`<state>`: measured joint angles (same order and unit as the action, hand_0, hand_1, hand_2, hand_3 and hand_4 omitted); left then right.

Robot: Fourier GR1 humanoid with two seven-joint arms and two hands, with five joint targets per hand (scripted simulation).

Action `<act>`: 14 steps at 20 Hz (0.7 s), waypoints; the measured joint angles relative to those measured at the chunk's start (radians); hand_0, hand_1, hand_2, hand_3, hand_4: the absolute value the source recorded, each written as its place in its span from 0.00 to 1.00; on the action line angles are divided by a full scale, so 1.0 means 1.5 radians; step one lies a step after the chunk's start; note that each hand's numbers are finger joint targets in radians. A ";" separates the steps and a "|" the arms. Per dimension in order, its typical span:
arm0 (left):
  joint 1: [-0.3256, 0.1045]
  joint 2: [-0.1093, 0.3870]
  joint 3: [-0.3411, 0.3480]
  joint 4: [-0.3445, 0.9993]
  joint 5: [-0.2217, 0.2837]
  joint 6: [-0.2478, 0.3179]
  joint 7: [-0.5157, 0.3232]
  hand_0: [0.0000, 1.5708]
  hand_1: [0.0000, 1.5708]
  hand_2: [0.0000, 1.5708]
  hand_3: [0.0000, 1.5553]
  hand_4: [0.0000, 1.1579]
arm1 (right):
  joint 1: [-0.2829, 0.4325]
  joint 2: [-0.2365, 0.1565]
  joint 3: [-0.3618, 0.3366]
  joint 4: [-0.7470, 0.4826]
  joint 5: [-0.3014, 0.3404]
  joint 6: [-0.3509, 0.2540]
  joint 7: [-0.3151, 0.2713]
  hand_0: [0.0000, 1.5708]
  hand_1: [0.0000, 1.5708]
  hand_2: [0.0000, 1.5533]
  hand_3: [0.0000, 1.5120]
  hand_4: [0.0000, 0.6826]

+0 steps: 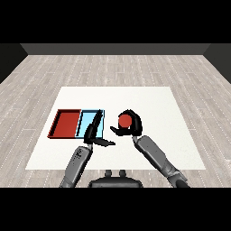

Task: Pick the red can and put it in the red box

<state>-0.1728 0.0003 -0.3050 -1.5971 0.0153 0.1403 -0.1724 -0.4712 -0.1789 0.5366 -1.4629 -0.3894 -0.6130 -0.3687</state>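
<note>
The red can [124, 120] is held just right of the trays, and my right hand [131, 126] curls round it, fingers arched over the top and thumb reaching left. The red tray [66, 123] lies at the left of the white table, with the light blue tray [89, 120] touching its right side. My left hand [94, 131] hovers over the blue tray's near right corner, fingers straight and pointing up, thumb stretched right. The can is to the right of both trays, not above either.
The white table [149, 101] spreads wide behind and to the right of the trays. Both grey forearms come in from the near edge, the right forearm [155, 155] slanting up to the can.
</note>
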 measured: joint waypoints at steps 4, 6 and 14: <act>-0.016 0.000 -0.033 0.050 0.013 0.029 -0.014 0.00 0.00 0.00 0.00 0.00 | 0.006 0.012 -0.022 -0.017 0.030 0.024 0.016 0.92 0.92 0.93 0.92 0.95; -0.022 0.000 -0.039 0.070 0.015 0.036 -0.020 0.00 0.00 0.00 0.00 0.00 | 0.012 0.027 -0.033 -0.010 0.047 0.041 0.007 0.93 0.93 0.93 0.92 0.96; -0.031 0.000 -0.062 0.138 0.054 0.049 -0.056 0.00 0.00 0.00 0.00 0.00 | 0.027 0.064 -0.069 -0.026 0.105 0.084 0.033 0.93 0.93 0.92 0.92 0.97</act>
<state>-0.2198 0.0001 -0.3977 -1.3895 0.0961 0.2144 -0.2571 -0.4315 -0.0822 0.4329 -1.5016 -0.2320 -0.4865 -0.3197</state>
